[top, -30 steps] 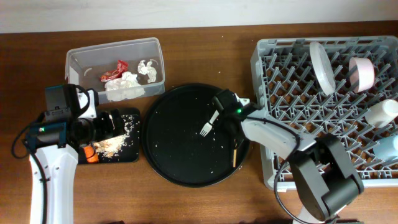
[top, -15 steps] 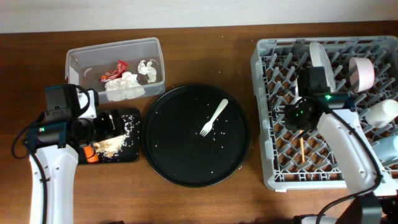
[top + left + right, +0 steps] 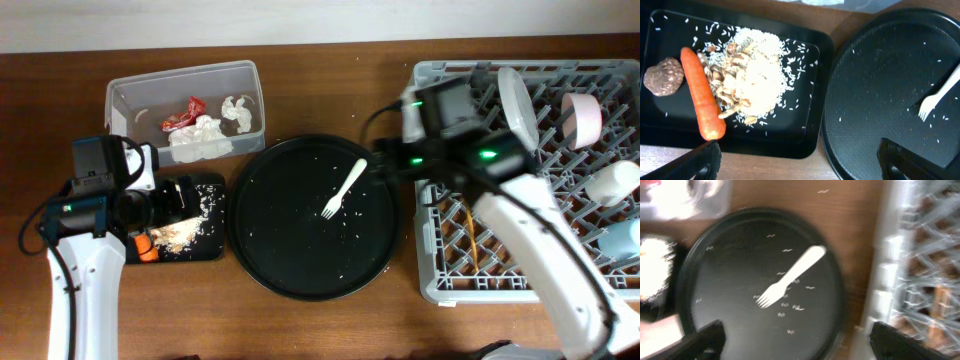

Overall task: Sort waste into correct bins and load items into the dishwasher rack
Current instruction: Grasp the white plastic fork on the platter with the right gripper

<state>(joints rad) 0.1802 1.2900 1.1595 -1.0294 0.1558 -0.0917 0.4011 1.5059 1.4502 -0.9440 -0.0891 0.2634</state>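
The white fork [image 3: 343, 189] lies on the round black tray [image 3: 290, 270] among scattered rice grains, seen from overhead. The right gripper [image 3: 386, 165] hangs over the tray's right rim, near the fork's handle end and just beside the dishwasher rack [image 3: 428, 275]. The rack holds a white plate-bowl [image 3: 518, 105] on edge, a smaller bowl [image 3: 580, 118], a white cup [image 3: 612, 183] and a pale blue cup [image 3: 622, 240]. A wooden stick [image 3: 470, 235] lies among the pegs near the rack's left side. The clear tub [image 3: 125, 95] contains a red foil wrapper [image 3: 183, 113] and white napkins [image 3: 205, 138]. The left gripper [image 3: 172, 200] sits above the black rectangular tray [image 3: 212, 252].

From the left wrist, the left gripper [image 3: 799, 150] has its jaws spread wide with nothing between them. Below it the rectangular tray [image 3: 670, 120] carries a heap of rice crumbs [image 3: 762, 75], a carrot piece [image 3: 702, 95] and a brown food lump [image 3: 662, 76]. The round tray [image 3: 875, 60] is just beside it, and the fork's tines [image 3: 927, 102] show at its right.

The right wrist view is blurred. The right gripper [image 3: 797, 330] is spread wide and empty above the round tray [image 3: 715, 280]. The fork [image 3: 790, 277] lies there untouched, with the rack [image 3: 920, 255] and the stick [image 3: 940, 300] to its right.
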